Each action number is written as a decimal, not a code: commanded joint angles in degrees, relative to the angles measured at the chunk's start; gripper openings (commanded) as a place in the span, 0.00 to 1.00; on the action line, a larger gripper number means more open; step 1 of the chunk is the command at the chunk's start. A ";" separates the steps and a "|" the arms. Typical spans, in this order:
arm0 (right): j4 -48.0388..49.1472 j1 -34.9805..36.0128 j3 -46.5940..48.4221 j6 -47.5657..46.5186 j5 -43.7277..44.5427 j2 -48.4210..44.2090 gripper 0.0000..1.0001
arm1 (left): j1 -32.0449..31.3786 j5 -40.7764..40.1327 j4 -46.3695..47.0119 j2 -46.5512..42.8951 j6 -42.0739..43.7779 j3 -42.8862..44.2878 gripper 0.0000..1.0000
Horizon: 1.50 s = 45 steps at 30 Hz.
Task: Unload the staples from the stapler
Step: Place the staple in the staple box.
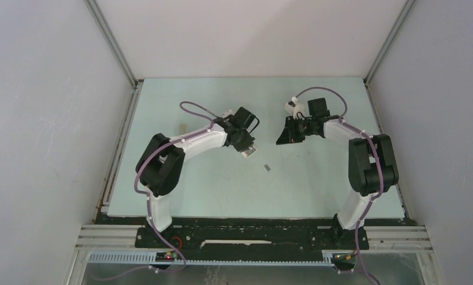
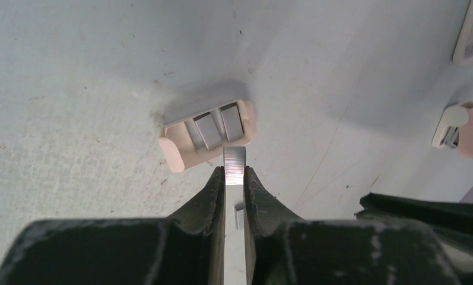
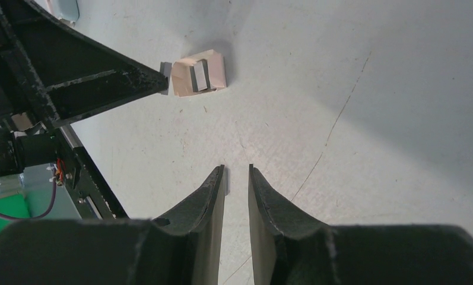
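- In the top view, the left gripper point(image 1: 246, 147) is seen low over the middle of the pale green table point(image 1: 317, 184). Something small and pale is at its tips, but it cannot be made out from this height.
- The right gripper point(image 1: 279, 141) is held just to the right of it. The two sets of tips are pointed toward each other but are kept apart. How far either is closed cannot be told from here.
- A small grey piece point(image 1: 267, 168) is seen lying on the table, nearer the arm bases than both grippers and touched by neither.
- In the left wrist view, a short silvery strip of staples point(image 2: 234, 157) is seen clamped between the left fingers. The jaws are set narrow against it, and the strip stands out past their tips.
- Just beside the strip's far end, a small pinkish open box point(image 2: 174, 151) is seen on the table, with more silvery strips laid side by side in it. Whether strip and box touch cannot be told.
- A small pink-and-white stapler point(image 2: 459, 126) is seen well to the right, apart from the box.
- In the right wrist view, the right fingers are seen set narrowly apart. Bare table shows through the gap and nothing is held.
- The box is seen farther off, with a dark finger of the left gripper reaching to its left edge.
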 commanded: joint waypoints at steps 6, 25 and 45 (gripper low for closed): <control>0.41 -1.45 2.20 0.40 -2.74 -1.62 0.30 | -0.43 -4.86 -6.18 4.58 -6.33 7.01 0.06; 0.40 -3.03 2.18 0.79 -3.76 -1.45 0.30 | -0.40 -2.98 -6.35 7.36 -7.72 8.03 0.12; 0.15 -3.73 2.13 0.88 -4.28 -1.53 0.30 | -0.12 -2.50 -4.99 7.36 -7.79 7.27 0.24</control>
